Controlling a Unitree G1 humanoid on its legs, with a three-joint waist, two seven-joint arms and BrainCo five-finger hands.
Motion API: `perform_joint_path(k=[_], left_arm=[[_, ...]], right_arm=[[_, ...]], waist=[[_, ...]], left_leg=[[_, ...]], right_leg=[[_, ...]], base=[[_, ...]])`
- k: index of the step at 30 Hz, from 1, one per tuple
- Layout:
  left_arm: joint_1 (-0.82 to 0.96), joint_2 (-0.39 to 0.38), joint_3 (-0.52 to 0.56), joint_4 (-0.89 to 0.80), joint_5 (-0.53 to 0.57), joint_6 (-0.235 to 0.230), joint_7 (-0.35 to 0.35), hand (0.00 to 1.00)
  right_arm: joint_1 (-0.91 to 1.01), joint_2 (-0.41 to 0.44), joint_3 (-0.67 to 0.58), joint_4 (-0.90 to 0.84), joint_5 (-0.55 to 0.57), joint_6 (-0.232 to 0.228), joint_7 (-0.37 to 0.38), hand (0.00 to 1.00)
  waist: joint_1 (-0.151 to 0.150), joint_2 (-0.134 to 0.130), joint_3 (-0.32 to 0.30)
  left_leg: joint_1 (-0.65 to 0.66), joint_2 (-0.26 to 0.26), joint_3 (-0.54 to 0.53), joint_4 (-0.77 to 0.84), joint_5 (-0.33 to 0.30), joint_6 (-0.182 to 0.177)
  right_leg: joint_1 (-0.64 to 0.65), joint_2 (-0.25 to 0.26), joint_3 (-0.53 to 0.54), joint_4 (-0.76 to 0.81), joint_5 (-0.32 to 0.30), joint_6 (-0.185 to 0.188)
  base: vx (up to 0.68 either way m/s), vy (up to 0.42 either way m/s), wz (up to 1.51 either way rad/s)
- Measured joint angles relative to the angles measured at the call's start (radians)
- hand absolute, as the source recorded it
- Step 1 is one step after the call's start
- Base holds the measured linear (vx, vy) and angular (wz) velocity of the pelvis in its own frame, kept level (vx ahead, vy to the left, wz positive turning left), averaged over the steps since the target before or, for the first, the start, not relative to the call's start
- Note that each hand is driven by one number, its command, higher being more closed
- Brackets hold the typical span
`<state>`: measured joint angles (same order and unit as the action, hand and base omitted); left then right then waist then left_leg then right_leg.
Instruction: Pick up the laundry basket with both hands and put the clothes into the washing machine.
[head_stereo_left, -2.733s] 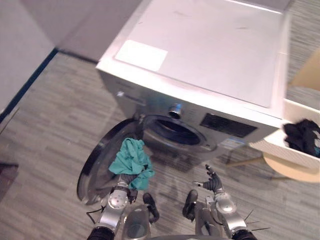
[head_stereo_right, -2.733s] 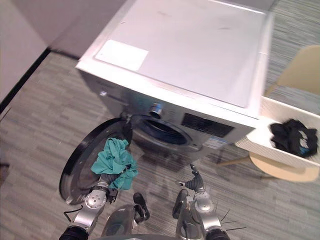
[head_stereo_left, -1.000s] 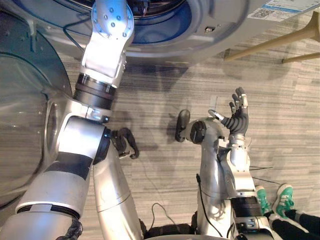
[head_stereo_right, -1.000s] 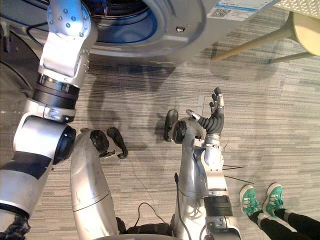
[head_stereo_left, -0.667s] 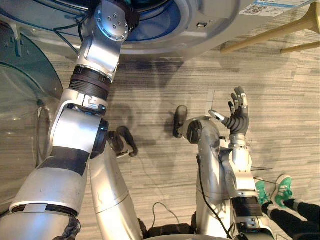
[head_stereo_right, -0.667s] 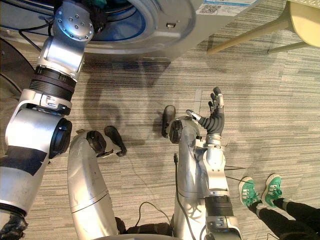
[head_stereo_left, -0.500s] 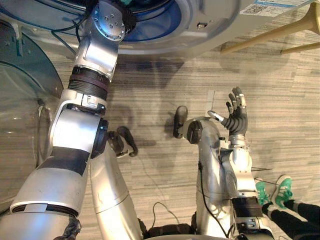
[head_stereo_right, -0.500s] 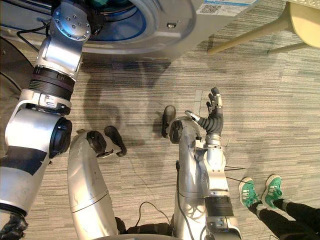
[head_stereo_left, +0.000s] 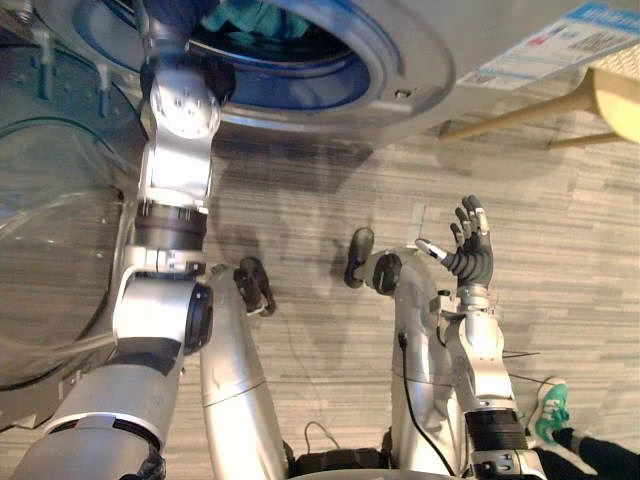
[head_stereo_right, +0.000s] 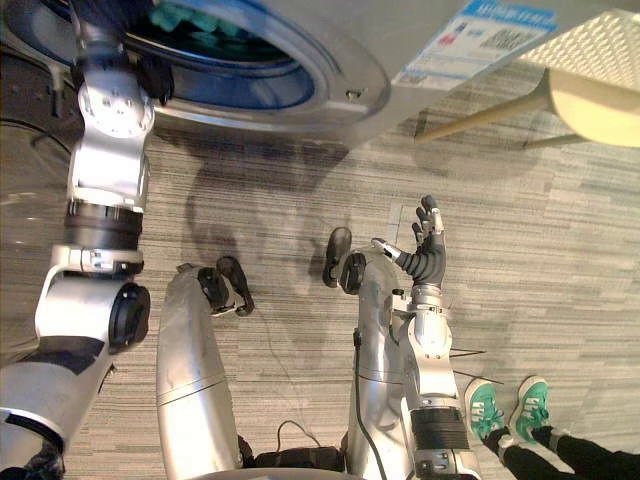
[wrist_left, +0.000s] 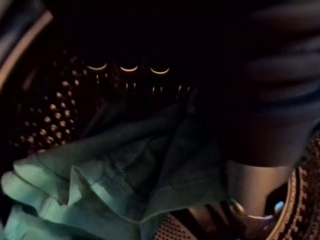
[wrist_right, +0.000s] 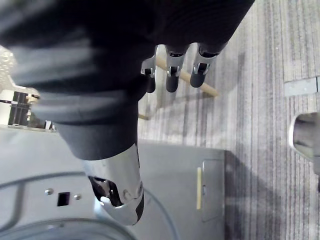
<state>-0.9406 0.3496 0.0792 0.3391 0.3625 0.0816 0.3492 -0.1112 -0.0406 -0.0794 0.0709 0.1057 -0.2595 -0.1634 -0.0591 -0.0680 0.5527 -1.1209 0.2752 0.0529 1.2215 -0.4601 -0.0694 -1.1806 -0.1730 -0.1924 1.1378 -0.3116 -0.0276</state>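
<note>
One garment in the drum, left arm reaching deep.
Nearest me, the right robot hand (head_stereo_left: 470, 250) idles above the floor (head_stereo_left: 300, 220), fingers spread and holding nothing. Beyond it the left arm (head_stereo_left: 175, 200), which held the teal garment (wrist_left: 125, 185) outside the open door (head_stereo_left: 60, 250) seconds ago, now passes into the washing machine (head_stereo_left: 420, 40). The garment lies on the perforated drum wall (wrist_left: 50, 115) beside the left robot hand (wrist_left: 252, 190); I cannot tell whether that hand has released it. I judge this piece loaded; the laundry basket (head_stereo_right: 595, 40) waits far right.

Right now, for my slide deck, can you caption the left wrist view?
Teal cloth inside the dark perforated drum, by the left robot hand.
</note>
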Motion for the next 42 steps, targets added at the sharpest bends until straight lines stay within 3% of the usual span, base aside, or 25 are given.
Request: perform_joint_path(k=[4, 7, 10, 16, 21, 31, 36, 42], left_arm=[[0.162, -0.065, 0.012, -0.066, 0.083, 0.004, -0.005, 0.0], [0.291, -0.129, 0.033, -0.087, 0.079, -0.003, -0.009, 0.0], [0.407, -0.163, 0.032, -0.089, 0.03, -0.046, -0.009, 0.0], [0.377, -0.145, 0.033, -0.072, -0.072, -0.091, -0.008, 0.0], [0.23, -0.131, 0.031, -0.012, -0.2, -0.109, -0.007, 0.0], [0.155, -0.116, 0.023, 0.065, -0.202, -0.115, 0.001, 0.0], [0.26, -0.173, 0.075, 0.076, -0.203, -0.115, 0.004, 0.0], [0.452, -0.292, 0.193, 0.073, -0.329, -0.134, 0.072, 0.0]], right_arm=[[0.034, -0.001, 0.0, -0.001, -0.006, 0.005, 0.015, 0.0], [0.041, 0.0, 0.0, -0.001, -0.016, 0.011, 0.014, 0.0], [0.044, -0.003, -0.001, 0.0, -0.024, 0.014, 0.012, 0.0], [0.043, -0.008, -0.001, 0.002, -0.041, 0.032, 0.009, 0.0], [0.034, -0.009, -0.005, 0.002, -0.048, 0.032, -0.012, 0.0], [0.031, -0.006, -0.047, 0.001, -0.047, 0.033, -0.035, 0.0], [0.031, -0.005, -0.046, 0.001, -0.047, 0.033, -0.035, 0.0], [0.031, 0.004, -0.042, 0.01, -0.047, 0.032, -0.056, 0.0]], waist=[[0.02, -0.001, -0.005], [0.021, -0.001, -0.009], [0.023, -0.004, -0.021], [0.028, -0.003, -0.047], [0.027, -0.002, -0.051], [0.025, -0.002, -0.051], [0.039, 0.001, -0.052], [0.054, 0.004, -0.05]], left_leg=[[0.092, -0.002, 0.013, -0.087, 0.025, -0.015], [0.171, -0.001, 0.023, -0.161, 0.049, -0.026], [0.257, 0.0, 0.044, -0.245, 0.075, -0.037], [0.262, 0.003, 0.047, -0.282, 0.097, -0.045], [0.227, 0.014, 0.044, -0.278, 0.105, -0.047], [0.211, 0.022, 0.044, -0.269, 0.106, -0.047], [0.212, 0.022, 0.049, -0.274, 0.111, -0.042], [0.204, 0.019, 0.041, -0.281, 0.115, -0.04]], right_leg=[[0.081, 0.011, -0.006, -0.065, 0.007, -0.009], [0.159, 0.022, -0.021, -0.128, 0.016, -0.015], [0.23, 0.035, -0.022, -0.192, 0.03, -0.021], [0.234, 0.051, -0.028, -0.225, 0.045, -0.03], [0.203, 0.065, -0.029, -0.236, 0.061, -0.035], [0.188, 0.072, -0.028, -0.239, 0.072, -0.041], [0.188, 0.074, -0.024, -0.25, 0.082, -0.039], [0.186, 0.068, -0.032, -0.252, 0.08, -0.036]], base=[[0.0, -0.101, 0.04], [0.02, -0.088, 0.03], [0.04, -0.082, -0.03], [-0.01, -0.059, -0.03], [-0.06, -0.038, -0.06], [-0.05, -0.017, -0.03], [-0.07, -0.006, -0.02], [-0.05, -0.018, 0.05]])
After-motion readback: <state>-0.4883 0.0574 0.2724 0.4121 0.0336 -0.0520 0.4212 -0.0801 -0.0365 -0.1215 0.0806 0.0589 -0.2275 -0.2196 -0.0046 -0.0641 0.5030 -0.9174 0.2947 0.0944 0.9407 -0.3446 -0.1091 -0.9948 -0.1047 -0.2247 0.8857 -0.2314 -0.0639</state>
